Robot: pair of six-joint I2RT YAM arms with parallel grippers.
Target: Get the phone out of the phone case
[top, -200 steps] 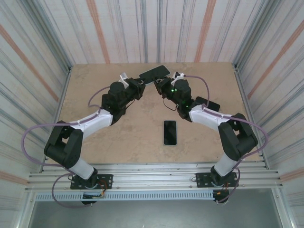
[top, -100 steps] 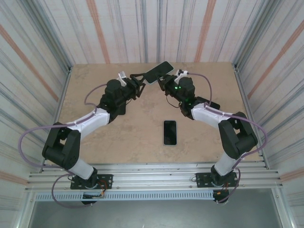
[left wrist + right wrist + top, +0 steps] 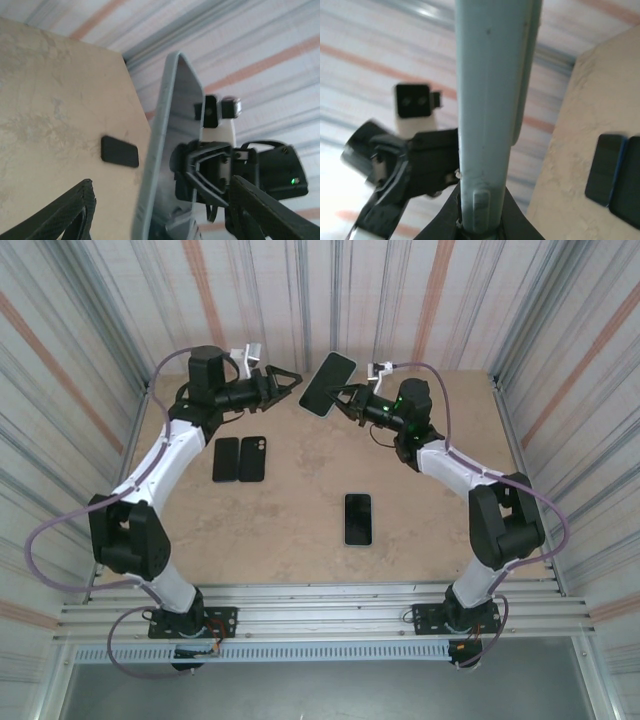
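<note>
**L jaws wide, R nipping cased phone mid-air**

L→R, top view unless noted.

- Walls: corrugated sheet, white/grey ribs w/ orange stripes.
- Table: flat beige top, mottled like stone, matte.
- L arm: white shells, black joints, lilac cable looped alongside. It reaches up and across the far L part of the table.
- L gripper: jaws spread wide, gripping nothing. Tips point R at the case's L edge, close but w/ a gap.
- L wrist view: black weave-textured fingers sit low at both sides of the frame, w/ the case edge-on between them, untouched.
- Pair of dark slabs: two rounded rectangles lying flat, side by side, just touching, below the L arm. Cannot tell phones from cases.
- Phone case: thin pale blue-grey shell, smooth, rounded corners, w/ a small raised button on the side seen by the R wrist cam. It is held clear of the table at the far middle, tilted, one end up.
- Phone: dark glossy face filling the pale rim, seated in the case.
- R gripper: pinched tight on the case's lower R end, black fingers either side of the thin edge.
- Black handset: glossy rounded rectangle, flat on the table centre-R, well apart from both grippers.
- Dark slab, L wrist view: small matte rounded rectangle, flat on the table beyond the case.
- R arm: same white/black build, green LED lit near the wrist.
</note>
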